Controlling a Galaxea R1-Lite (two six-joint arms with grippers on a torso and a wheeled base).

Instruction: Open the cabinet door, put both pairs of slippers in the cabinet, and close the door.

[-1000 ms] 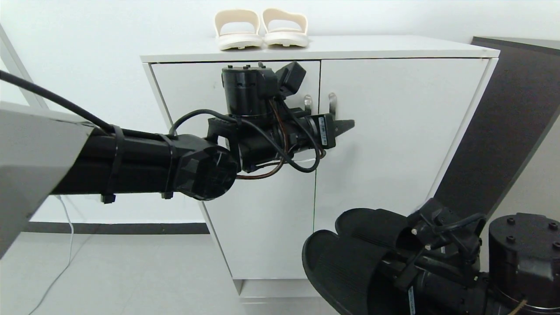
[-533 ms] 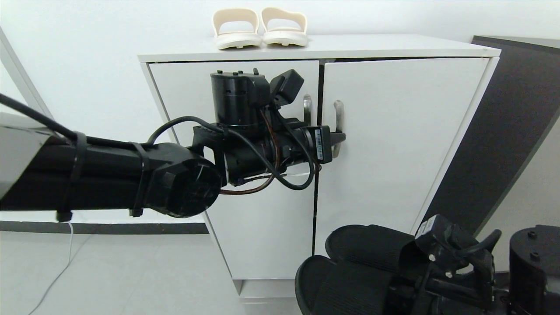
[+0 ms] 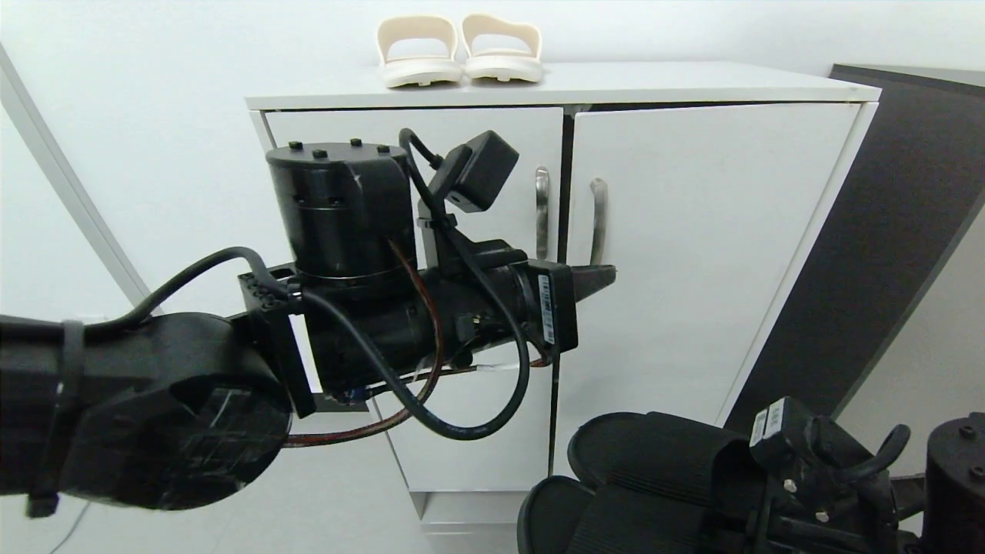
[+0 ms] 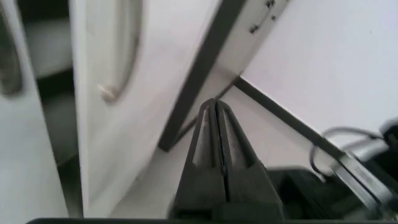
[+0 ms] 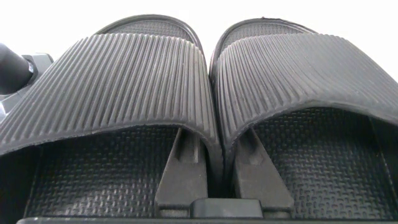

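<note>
The white cabinet (image 3: 692, 231) has two doors, and its right door (image 3: 692, 292) stands slightly ajar with a dark gap beside it. My left gripper (image 3: 604, 273) is shut on nothing, just below the right door's handle (image 3: 598, 219). In the left wrist view the shut gripper (image 4: 216, 124) points past the door's edge (image 4: 199, 68). A cream pair of slippers (image 3: 459, 50) sits on the cabinet top. The black pair of slippers (image 3: 654, 462) hangs low at the right. My right gripper (image 5: 214, 162) is shut on it, pinching the inner sides together under the straps (image 5: 143, 81).
The left door (image 3: 462, 154) is closed, with its handle (image 3: 542, 211) next to the gap. A dark panel (image 3: 885, 231) leans along the cabinet's right side. Pale floor (image 3: 231, 523) lies in front and to the left, with a white wall behind.
The right door has come open a crack. My left gripper was at its handle half a second ago and has drawn back towards me. The right arm with the black slippers has shifted a little.
</note>
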